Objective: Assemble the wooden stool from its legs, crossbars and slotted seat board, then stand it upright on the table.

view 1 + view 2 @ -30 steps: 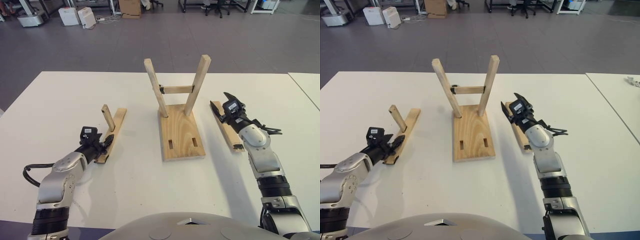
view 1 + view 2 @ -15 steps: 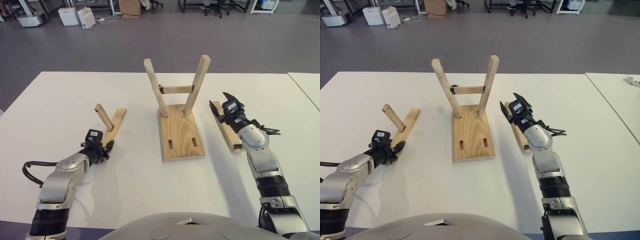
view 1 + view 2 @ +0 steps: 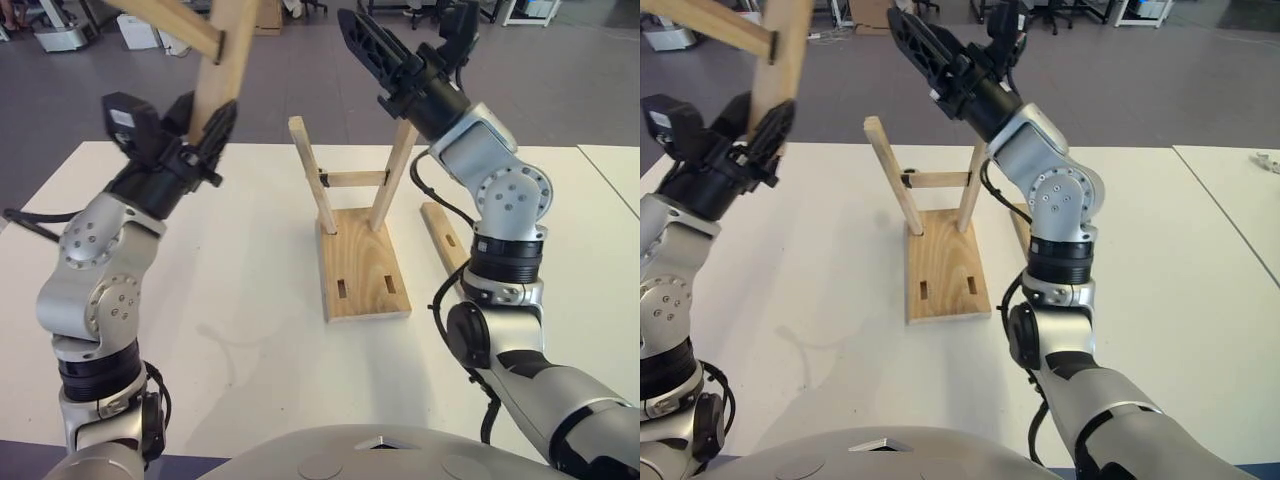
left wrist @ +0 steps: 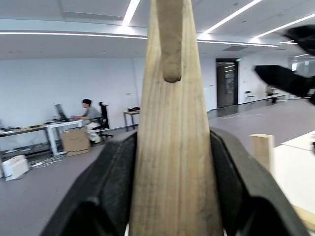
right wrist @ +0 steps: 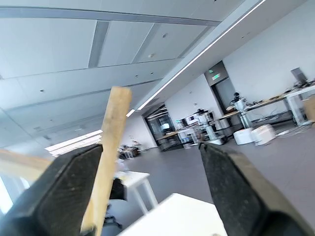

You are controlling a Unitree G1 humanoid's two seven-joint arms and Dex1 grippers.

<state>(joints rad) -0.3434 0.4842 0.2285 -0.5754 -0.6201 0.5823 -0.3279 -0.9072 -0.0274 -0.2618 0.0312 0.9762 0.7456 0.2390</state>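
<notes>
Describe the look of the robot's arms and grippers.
Left arm and right arm are silver-grey with rounded joint housings and black rings. Left gripper and right gripper are black, each two-fingered. Black cables loop beside the joints.

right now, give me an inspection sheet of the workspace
surface: white table; second table at the right edge.
job's things: seat board flat, two legs and a crossbar standing in it; loose leg lying to its right; raised leg with its own crossbar, in the air.
clutter: nothing seen.
grippers: left gripper shut on the raised leg; right gripper open, empty, high.
cables: black cable along the right arm.
surroundings: grey floor, cardboard box behind.
</notes>
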